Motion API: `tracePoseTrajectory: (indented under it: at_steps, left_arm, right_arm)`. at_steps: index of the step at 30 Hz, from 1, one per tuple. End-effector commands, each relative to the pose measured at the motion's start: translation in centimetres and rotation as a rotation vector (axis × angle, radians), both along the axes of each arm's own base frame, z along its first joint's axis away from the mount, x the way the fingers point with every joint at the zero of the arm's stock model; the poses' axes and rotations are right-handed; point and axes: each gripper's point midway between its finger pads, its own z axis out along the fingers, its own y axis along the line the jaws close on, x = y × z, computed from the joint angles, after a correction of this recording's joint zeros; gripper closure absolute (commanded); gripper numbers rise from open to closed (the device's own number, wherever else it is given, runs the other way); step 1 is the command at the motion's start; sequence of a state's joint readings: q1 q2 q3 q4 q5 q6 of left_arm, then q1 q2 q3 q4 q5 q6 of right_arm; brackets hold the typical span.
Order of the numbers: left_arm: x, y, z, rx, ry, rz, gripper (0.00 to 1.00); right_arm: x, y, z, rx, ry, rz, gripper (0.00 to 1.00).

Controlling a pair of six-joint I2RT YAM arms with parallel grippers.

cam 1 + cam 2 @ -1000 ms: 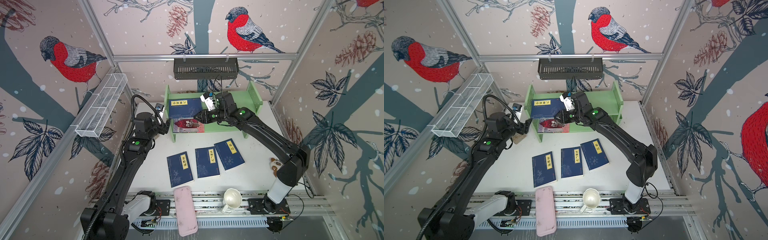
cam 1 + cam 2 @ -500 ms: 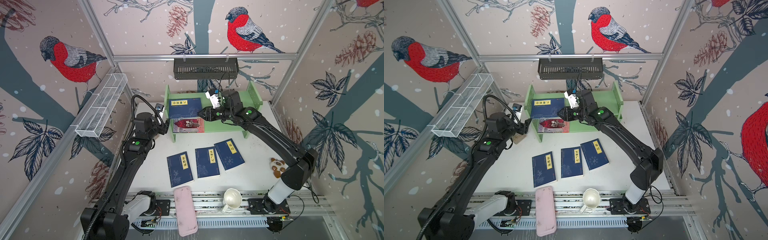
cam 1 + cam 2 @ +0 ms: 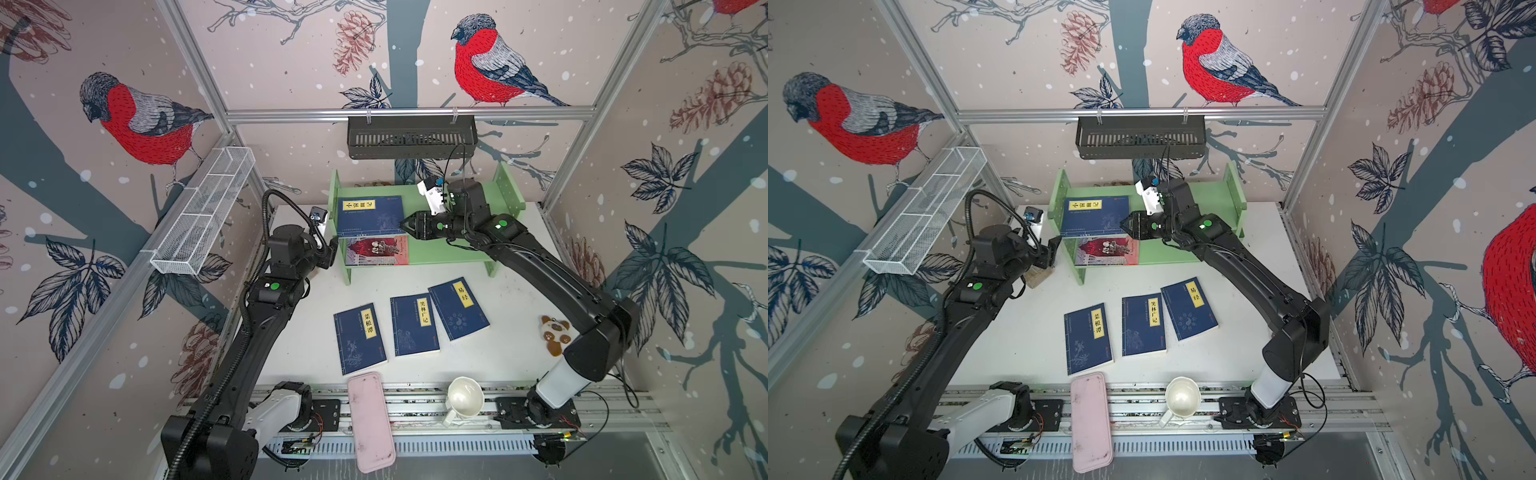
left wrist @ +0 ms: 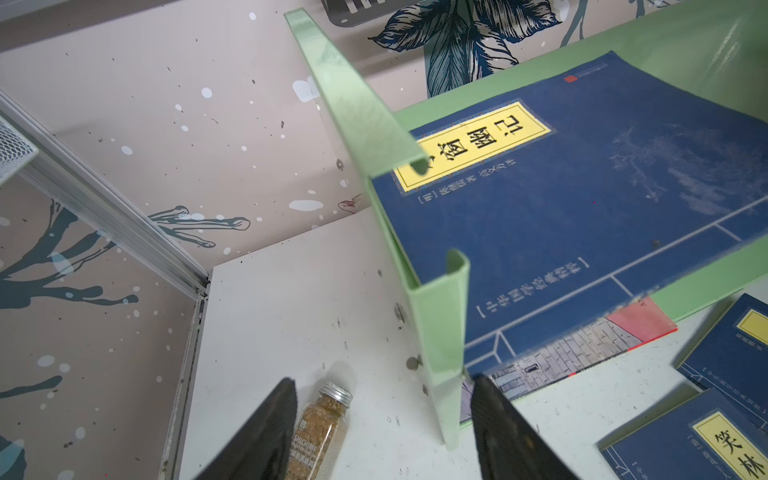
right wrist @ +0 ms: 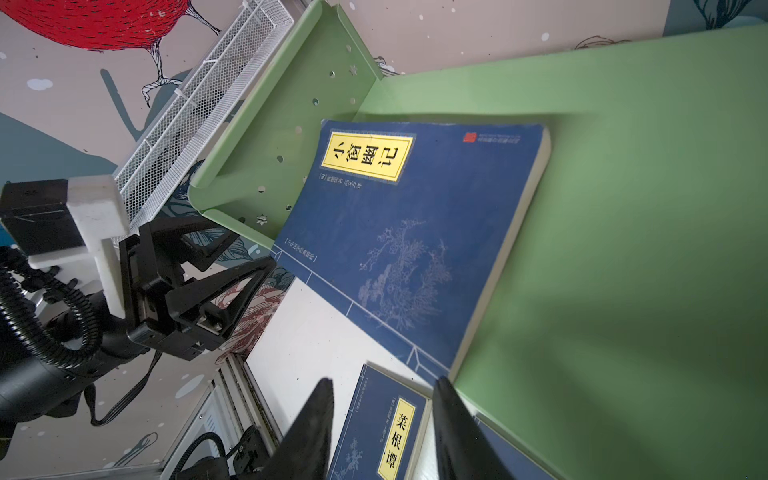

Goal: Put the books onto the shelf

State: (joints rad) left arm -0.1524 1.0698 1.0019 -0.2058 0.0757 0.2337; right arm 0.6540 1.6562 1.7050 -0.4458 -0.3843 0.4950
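**Two shelved, three on the table, both grippers empty at the shelf**

Your right gripper (image 3: 403, 225) has its jaws apart with nothing between them. Its tips are right at the short edge of the navy book (image 3: 370, 216) on the upper tier of the green shelf (image 3: 432, 255), and I can't tell whether they touch. That book lies flat, cover up, with its long axis along the shelf's length. Its yellow-label end points away from your tips toward the far side panel (image 4: 440, 332). Directly beneath your tips the red-and-grey book (image 3: 378, 249) lies flat on the lower tier, its long axis running the same way.

Your left gripper (image 4: 384, 380) is spread and empty too. That panel's front edge lines up between its fingers (image 4: 498, 424), and a spice bottle (image 4: 324, 424) sits just beside one of them.

The three remaining navy books (image 3: 414, 325) lie flat on the table (image 3: 511, 353), below both grippers and back toward the arm bases. Their long axes run base-to-shelf with the label ends toward the shelf, and the one under your right arm is skewed.

Now the hazards. The upper book looks to overhang the front lip, so a shove from your right tips could swing it off. Close or sweep the left gripper here and you may catch the panel and drag the whole shelf, or topple the bottle. Thin paperbacks lying flat also offer little edge to bite, so expect scraping or a slipped grip.
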Motion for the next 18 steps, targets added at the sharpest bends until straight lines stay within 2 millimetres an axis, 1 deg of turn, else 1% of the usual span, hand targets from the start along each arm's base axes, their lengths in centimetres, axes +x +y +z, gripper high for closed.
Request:
tracePoseTrajectory:
  at_steps: [1,18]
  left_arm:
    - [0.45,-0.01,1.47,-0.009,-0.061,0.003,0.34]
    - [0.41,-0.04,1.52,-0.003,-0.063,-0.002,0.37]
  right_arm:
    - [0.24,0.1,0.93,0.024,-0.027,-0.004,0.59]
    - [0.39,0.16,0.8,0.026,-0.026,-0.002,0.58]
